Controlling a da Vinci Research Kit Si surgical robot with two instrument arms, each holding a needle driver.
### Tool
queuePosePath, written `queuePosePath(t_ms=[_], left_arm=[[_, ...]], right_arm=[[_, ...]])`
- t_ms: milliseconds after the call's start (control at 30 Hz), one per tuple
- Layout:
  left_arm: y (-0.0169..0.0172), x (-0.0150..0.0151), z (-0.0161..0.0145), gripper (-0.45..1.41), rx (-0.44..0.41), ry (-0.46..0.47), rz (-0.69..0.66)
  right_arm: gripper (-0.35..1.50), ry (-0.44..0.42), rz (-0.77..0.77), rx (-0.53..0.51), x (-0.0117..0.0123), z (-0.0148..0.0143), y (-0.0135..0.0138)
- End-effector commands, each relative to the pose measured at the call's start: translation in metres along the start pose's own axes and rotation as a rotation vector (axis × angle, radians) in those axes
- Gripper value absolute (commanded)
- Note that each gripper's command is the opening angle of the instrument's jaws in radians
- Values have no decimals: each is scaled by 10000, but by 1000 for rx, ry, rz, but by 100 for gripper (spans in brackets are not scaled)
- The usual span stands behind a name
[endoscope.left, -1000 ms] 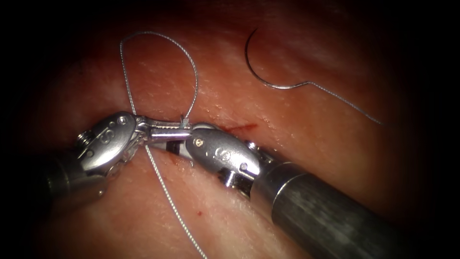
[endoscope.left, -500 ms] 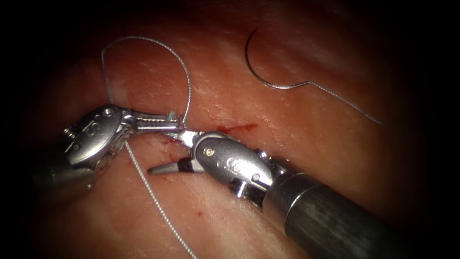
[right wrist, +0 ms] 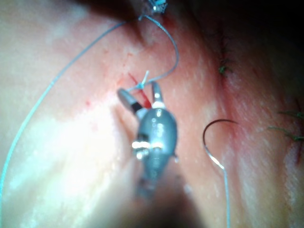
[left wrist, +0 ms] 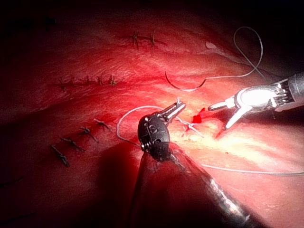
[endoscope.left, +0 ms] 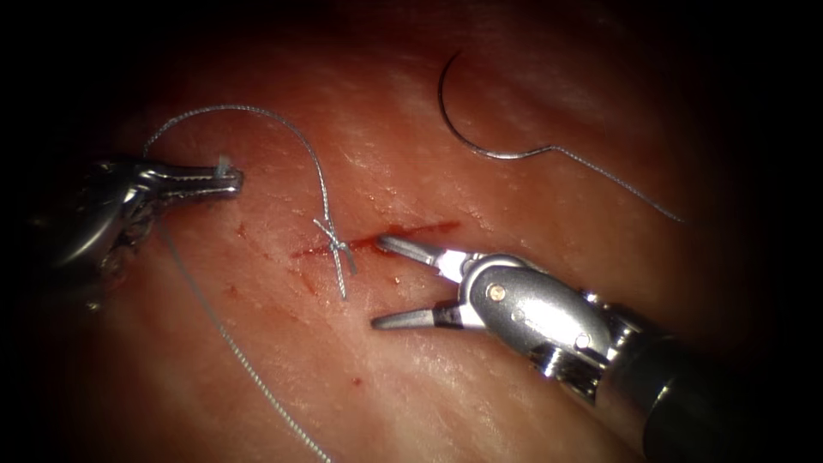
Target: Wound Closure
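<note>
My left tool, ribbed steel jaws closed, pinches a small loose snippet of thread. The long braided grey thread, not held, arcs from behind that tool to a knot sitting on the cut, a thin red slit in glistening, pale-pink tissue. My right tool, polished steel, has jaws spread and holds nothing, just right of the knot. The curved needle lies loose on the tissue, upper right, not embedded. No legible markings seen.
</note>
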Motion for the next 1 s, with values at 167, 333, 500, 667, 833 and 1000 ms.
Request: queuePosePath(t_ms=[167,333,500,667,833,1000], left_arm=[[-6,2,-22,-45,43,-17,24],[-5,-14,-44,-45,101,-67,62],[-14,-35,-77,-45,212,-225,112],[-24,-48,-107,-45,272,-347,156],[-23,-61,-125,-45,298,-478,186],[-21,-81,-129,-5,308,-556,156]], right_arm=[[143,8,4,-15,-1,-6,12],[141,9,10,-25,0,-11,16],[141,10,10,-24,0,-15,15],[138,9,16,-25,0,-16,16],[138,9,22,-26,0,-15,16],[138,8,22,-27,0,-14,16]])
